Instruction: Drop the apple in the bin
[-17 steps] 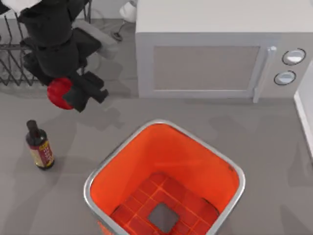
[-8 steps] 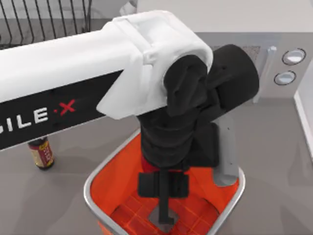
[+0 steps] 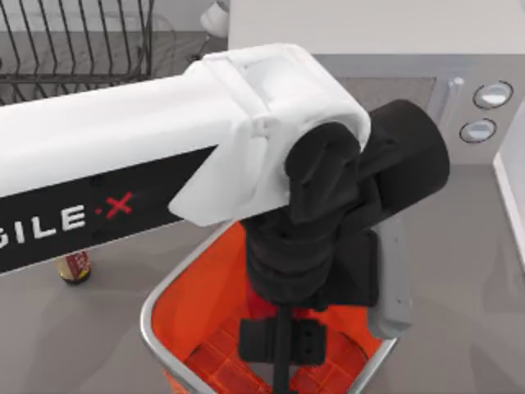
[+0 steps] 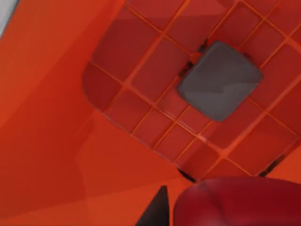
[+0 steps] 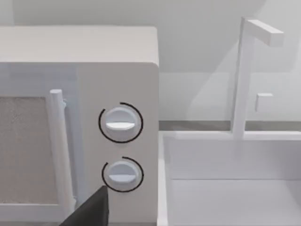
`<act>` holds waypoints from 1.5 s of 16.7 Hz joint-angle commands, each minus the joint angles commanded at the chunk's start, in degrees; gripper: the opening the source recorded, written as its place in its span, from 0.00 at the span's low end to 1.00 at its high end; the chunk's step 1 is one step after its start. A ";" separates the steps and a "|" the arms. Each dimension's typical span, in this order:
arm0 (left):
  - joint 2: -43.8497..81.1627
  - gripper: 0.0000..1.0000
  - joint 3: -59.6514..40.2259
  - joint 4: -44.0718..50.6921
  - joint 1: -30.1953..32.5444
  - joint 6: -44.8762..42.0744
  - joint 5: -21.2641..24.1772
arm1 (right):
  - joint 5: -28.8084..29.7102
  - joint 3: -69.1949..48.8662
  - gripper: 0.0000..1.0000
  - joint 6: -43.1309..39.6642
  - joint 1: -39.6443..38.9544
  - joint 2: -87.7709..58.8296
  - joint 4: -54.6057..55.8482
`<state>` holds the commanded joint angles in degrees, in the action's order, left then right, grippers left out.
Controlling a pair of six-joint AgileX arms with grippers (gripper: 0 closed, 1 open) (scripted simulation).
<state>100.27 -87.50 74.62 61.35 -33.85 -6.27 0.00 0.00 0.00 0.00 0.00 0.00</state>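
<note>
Left arm: reaches across the table, left gripper (image 3: 283, 349) lowered inside the bin (image 3: 168, 291) above its gridded floor | Apple (image 4: 240, 202): dark red, just under the left wrist camera, over the bin floor near the grey centre square (image 4: 220, 80) | Grip: finger spread cannot be judged, nor whether the apple is held | Right arm: parked, facing the microwave (image 5: 117, 94) | Bottle (image 3: 74, 267): on the table left of the bin.

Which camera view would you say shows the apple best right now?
The left wrist view: the apple sits dark red and close, above the bin floor. In the top view the left gripper and arm cover it. The right wrist view faces the microwave.
</note>
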 joint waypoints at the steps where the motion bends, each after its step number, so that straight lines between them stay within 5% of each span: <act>1: 0.15 0.00 1.28 -1.38 -0.18 -0.01 0.07 | 0.00 0.00 1.00 0.00 0.00 0.00 0.00; 7: 1.62 0.00 11.85 -13.73 -0.72 -0.98 0.79 | 0.00 0.00 1.00 0.00 0.00 0.00 0.00; 12: 1.76 0.00 12.86 -14.75 -0.78 -1.09 0.84 | 0.00 0.00 1.00 0.00 0.00 0.00 0.00; 25: 1.76 0.98 12.86 -14.75 -0.78 -1.09 0.84 | 0.00 0.00 1.00 0.00 0.00 0.00 0.00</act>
<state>102.03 -74.64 59.87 60.57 -34.93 -5.44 0.00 0.00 0.00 0.00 0.00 0.00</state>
